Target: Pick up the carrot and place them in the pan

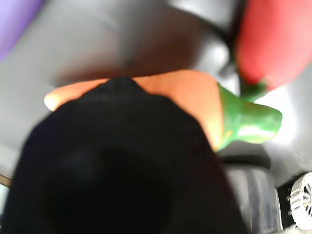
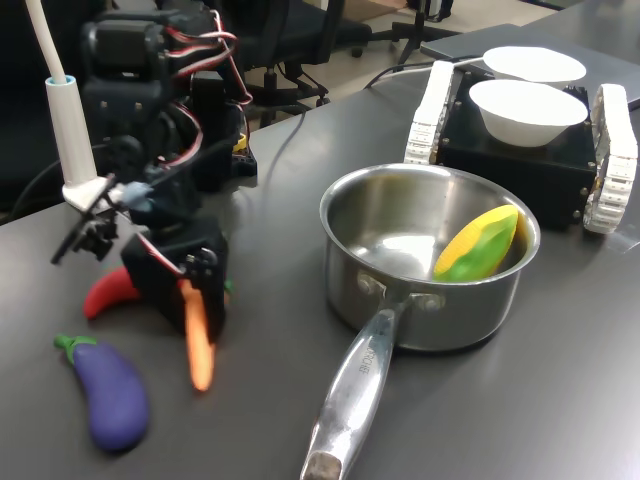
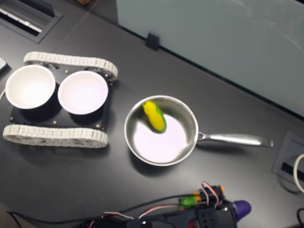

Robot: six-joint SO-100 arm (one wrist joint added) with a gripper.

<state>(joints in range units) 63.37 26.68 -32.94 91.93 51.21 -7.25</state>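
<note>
The orange carrot [image 2: 199, 335] with its green top [image 1: 248, 122] is caught in my black gripper [image 2: 190, 290], which is shut on its upper part. In the first exterior view the carrot slants down, its tip at or just above the dark table. In the wrist view one black jaw covers the middle of the carrot [image 1: 185, 90]. The steel pan [image 2: 400, 215] stands to the first exterior view's right of the gripper, handle [image 2: 350, 395] toward the camera, with a yellow-green corn cob [image 2: 480, 243] inside. From above, the pan [image 3: 161, 147] sits mid-table and my gripper [image 3: 209, 216] is at the bottom edge.
A red chili [image 2: 108, 290] lies just behind the gripper and a purple eggplant [image 2: 112, 395] in front of it. A tracked black vehicle [image 3: 57, 135] carrying two white bowls [image 2: 527, 110] stands beyond the pan. A white tube [image 2: 65, 110] rises beside the arm.
</note>
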